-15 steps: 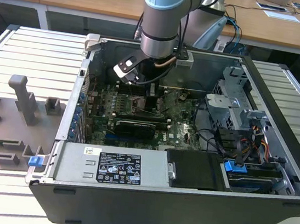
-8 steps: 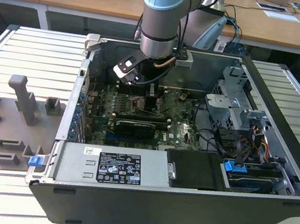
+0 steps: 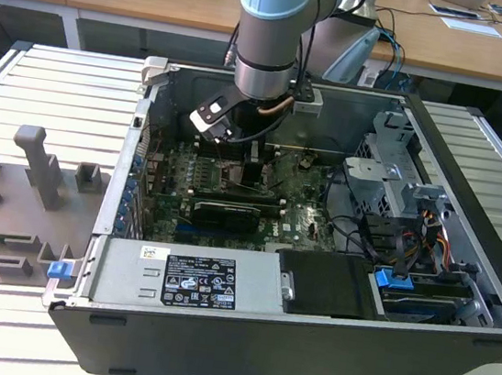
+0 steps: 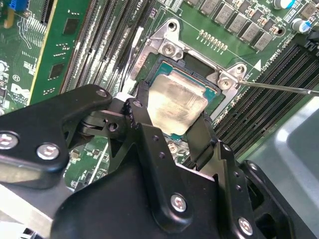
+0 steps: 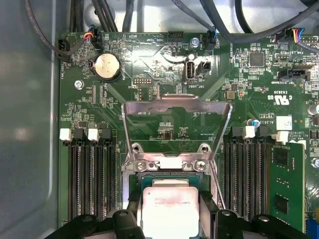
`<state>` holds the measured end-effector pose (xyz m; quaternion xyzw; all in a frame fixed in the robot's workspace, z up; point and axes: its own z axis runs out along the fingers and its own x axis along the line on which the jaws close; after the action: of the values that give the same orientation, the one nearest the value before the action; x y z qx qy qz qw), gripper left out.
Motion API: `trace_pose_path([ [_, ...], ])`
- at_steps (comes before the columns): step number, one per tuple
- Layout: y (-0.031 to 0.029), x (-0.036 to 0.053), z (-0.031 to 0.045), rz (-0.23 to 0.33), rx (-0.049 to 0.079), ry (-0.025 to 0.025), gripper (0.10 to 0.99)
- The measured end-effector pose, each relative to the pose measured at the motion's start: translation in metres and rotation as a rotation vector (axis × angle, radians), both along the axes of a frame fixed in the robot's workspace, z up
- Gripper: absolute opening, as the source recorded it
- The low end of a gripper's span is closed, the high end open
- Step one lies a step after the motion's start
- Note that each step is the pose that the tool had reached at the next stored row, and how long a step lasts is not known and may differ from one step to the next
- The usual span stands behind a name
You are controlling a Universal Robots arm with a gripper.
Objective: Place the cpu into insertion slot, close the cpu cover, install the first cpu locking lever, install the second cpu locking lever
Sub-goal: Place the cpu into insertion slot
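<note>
My gripper (image 4: 172, 127) (image 5: 170, 214) is down inside the open computer case (image 3: 472, 198), over the motherboard. It is shut on the cpu (image 4: 172, 104) (image 5: 170, 206), a pale silver square chip, with one black finger (image 4: 142, 117) on each side. The cpu sits level in or just above the insertion slot (image 4: 202, 79) (image 5: 167, 177), whose silver frame rings it. In the first wrist view the cpu cover (image 5: 177, 107) stands swung up and open behind the slot. A thin wire locking lever (image 4: 279, 88) sticks out sideways, unlatched. In the exterior view the gripper (image 3: 238, 169) hangs under the arm's wrist.
Long black memory slots (image 5: 89, 179) flank the socket on both sides, one holding a green module (image 5: 286, 184). A coin battery (image 5: 107, 66) and cables lie beyond the cover. The case also holds a graphics card (image 3: 225, 212), power supply (image 3: 184, 276) and drive cage (image 3: 399, 184).
</note>
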<state>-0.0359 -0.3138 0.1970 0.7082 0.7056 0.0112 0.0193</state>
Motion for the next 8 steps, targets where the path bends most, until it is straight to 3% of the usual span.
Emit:
trace_pose_path([
  [2,0.0000,0.0000,-0.0001,0.000,0.000,0.0001,0.553],
  [3,0.0000,0.0000,-0.0001,0.000,0.000,0.0001,0.620],
  [8,-0.0001,0.0000,0.0044,-0.001,0.000,0.0002,0.620],
])
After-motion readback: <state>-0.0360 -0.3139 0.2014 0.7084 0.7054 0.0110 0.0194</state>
